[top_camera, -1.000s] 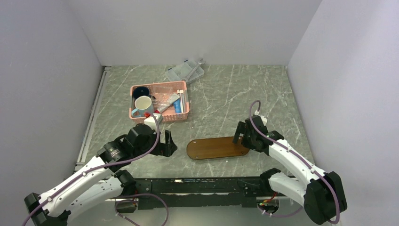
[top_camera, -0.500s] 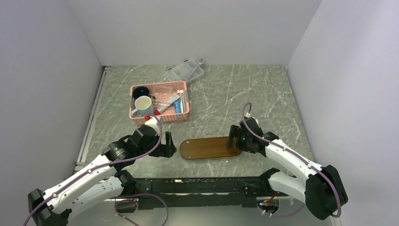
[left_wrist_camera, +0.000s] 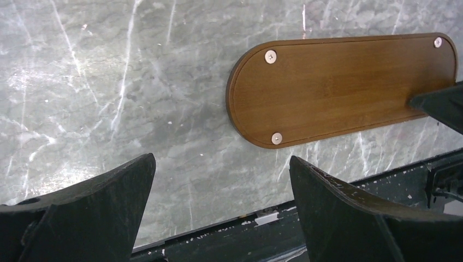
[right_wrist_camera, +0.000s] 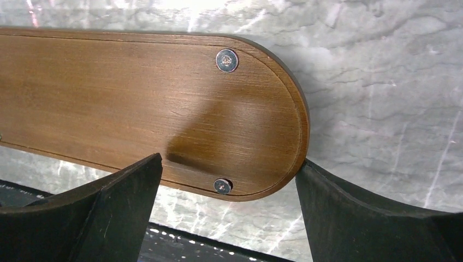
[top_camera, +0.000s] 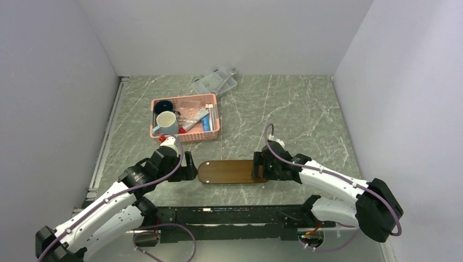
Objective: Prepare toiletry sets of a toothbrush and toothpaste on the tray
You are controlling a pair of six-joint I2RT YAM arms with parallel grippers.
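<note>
Your right gripper (right_wrist_camera: 229,164) stands wide open and holds nothing. One finger lies over the tray (top_camera: 229,171) and the other touches its rounded 3 o'clock end, seemingly to nudge the board. Your left gripper (left_wrist_camera: 221,161), equally wide and empty, hovers just off the 9 o'clock end, probably as a stop. The toothpaste (top_camera: 206,123) lies in the pink basket (top_camera: 185,137), at 11 o'clock from the tray. No writing is readable.
</note>
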